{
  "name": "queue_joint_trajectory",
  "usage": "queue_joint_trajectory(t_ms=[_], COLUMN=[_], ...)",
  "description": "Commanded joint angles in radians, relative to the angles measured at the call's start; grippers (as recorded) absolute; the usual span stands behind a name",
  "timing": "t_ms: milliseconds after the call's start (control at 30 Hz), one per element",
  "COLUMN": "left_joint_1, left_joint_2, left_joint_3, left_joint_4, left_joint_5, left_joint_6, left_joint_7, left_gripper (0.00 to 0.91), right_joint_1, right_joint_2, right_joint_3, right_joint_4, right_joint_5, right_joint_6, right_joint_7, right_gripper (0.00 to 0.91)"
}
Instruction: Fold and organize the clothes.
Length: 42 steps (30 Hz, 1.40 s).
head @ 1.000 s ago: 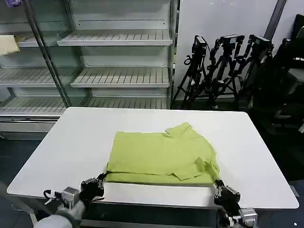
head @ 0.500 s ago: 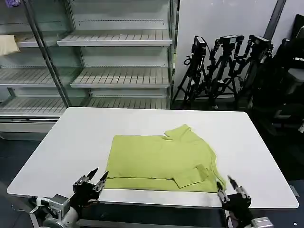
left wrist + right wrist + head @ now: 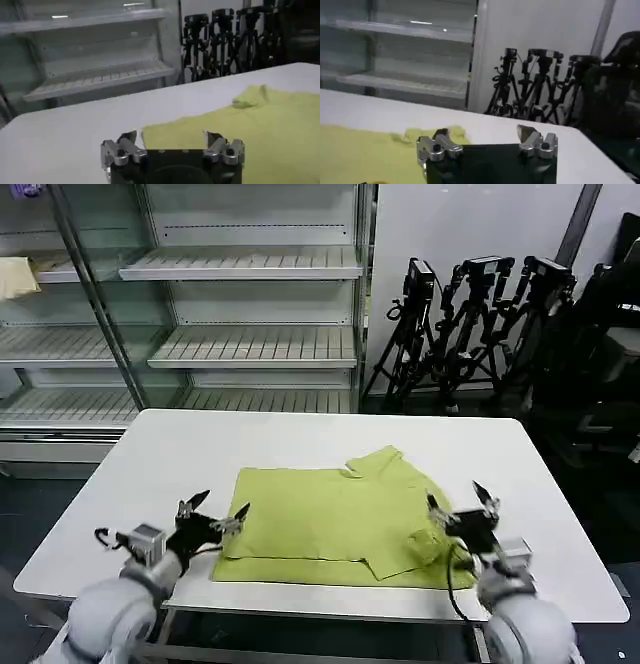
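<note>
The clothes are one lime yellow-green T-shirt (image 3: 335,519), folded into a rough rectangle on the white table (image 3: 150,474), with a sleeve lying over its near right corner. My left gripper (image 3: 212,511) is open, raised just above the shirt's near left corner, nothing between its fingers. My right gripper (image 3: 459,501) is open too, above the shirt's right edge near the sleeve. In the left wrist view the open left gripper (image 3: 170,136) faces the T-shirt (image 3: 250,125). The right wrist view has the open right gripper (image 3: 481,132) and the T-shirt (image 3: 365,150) to one side.
Glass-fronted empty shelving (image 3: 250,304) stands behind the table, with a pale cream cloth (image 3: 18,276) on a shelf at the far left. Black camera tripods (image 3: 470,324) and dark gear stand at the back right. Bare tabletop lies left, right and beyond the shirt.
Both grippers have let go of the shirt's near edge, opened, and risen from the table's front edge to above the shirt's near corners. The shirt's front hem settled flat.
</note>
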Motion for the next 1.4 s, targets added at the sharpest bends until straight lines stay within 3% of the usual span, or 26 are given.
queue_joint_trajectory(t_ms=[33, 300, 567, 800, 1033, 1400], left_joint_1=[-0.272, -0.371, -0.414, -0.435, -0.432, -0.417], left_joint_2=[-0.002, -0.016, -0.042, -0.074, -0.076, -0.069], left_joint_3=[0.115, 0.174, 0.211, 0.21, 0.215, 0.208], left_joint_4=[0.271, 0.409, 0.484, 0.524, 0.52, 0.514], left_joint_5=[-0.094, -0.148, -0.121, -0.12, -0.119, -0.08], left_joint_6=[0.0, 0.0, 0.0, -0.001, 0.0, 0.0], left_joint_7=[0.013, 0.024, 0.044, 0.056, 0.061, 0.06], left_gripper=[0.907, 0.907, 0.907, 0.907, 0.907, 0.907], right_joint_1=[0.376, 0.451, 0.481, 0.469, 0.484, 0.507], right_joint_2=[0.033, 0.036, 0.035, 0.038, 0.063, 0.09], right_joint_3=[-0.2, -0.212, -0.193, -0.187, -0.194, -0.205], right_joint_4=[-0.333, -0.447, -0.587, -0.61, -0.621, -0.694], right_joint_5=[0.145, 0.167, 0.118, 0.15, 0.159, 0.152], right_joint_6=[-0.036, -0.062, -0.041, -0.046, -0.01, -0.023], right_joint_7=[0.072, 0.091, 0.053, 0.034, -0.026, -0.035], right_gripper=[0.907, 0.907, 0.907, 0.907, 0.907, 0.907])
